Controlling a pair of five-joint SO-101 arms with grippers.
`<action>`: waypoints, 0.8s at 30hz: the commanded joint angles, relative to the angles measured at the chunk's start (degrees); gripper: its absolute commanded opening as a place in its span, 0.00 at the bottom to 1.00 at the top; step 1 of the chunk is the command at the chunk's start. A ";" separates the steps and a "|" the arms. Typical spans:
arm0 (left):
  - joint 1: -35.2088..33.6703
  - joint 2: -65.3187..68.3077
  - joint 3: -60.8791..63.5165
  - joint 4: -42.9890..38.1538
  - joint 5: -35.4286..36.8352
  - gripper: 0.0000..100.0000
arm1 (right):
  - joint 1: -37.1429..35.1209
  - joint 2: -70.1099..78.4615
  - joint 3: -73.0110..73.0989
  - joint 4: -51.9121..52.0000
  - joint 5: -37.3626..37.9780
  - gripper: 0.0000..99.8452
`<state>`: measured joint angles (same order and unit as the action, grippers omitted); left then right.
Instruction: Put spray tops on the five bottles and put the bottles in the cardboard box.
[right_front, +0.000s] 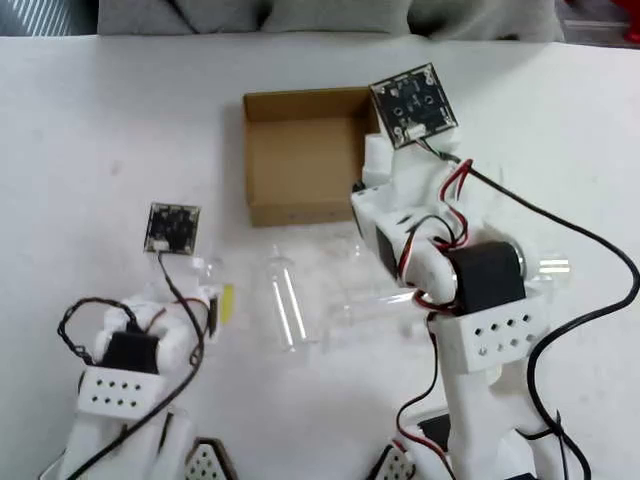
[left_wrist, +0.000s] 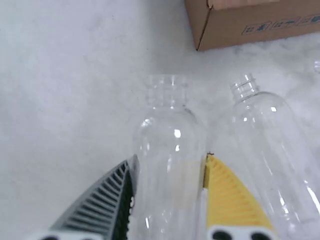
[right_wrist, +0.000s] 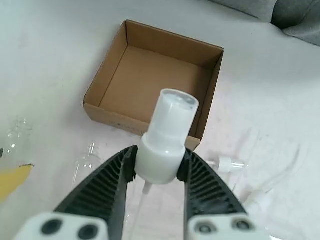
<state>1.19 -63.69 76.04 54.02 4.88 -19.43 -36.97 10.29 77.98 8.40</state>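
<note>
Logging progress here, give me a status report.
Left gripper shut on uncapped bottle. Right gripper shut on spray top. Cardboard box holds no bottles yet.

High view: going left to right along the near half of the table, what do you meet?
Left claw, shut on the held clear plastic bottle → loose clear plastic bottle lying on the white table → right arm. The brown cardboard box overlaps the loose bottle's span, so it is left out.
</note>
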 joint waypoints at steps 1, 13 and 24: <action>-0.75 11.12 -8.44 0.26 -0.53 0.09 | 0.66 -1.98 -2.37 2.15 0.35 0.02; -0.84 47.16 -27.69 -0.09 -0.62 0.15 | 6.55 -1.98 -0.70 5.67 0.79 0.02; -2.86 57.63 -33.85 0.44 -0.53 0.35 | 7.25 -1.98 3.16 5.58 0.88 0.02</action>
<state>-0.13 -6.11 45.89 54.02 4.97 -12.66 -37.41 13.98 83.69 8.48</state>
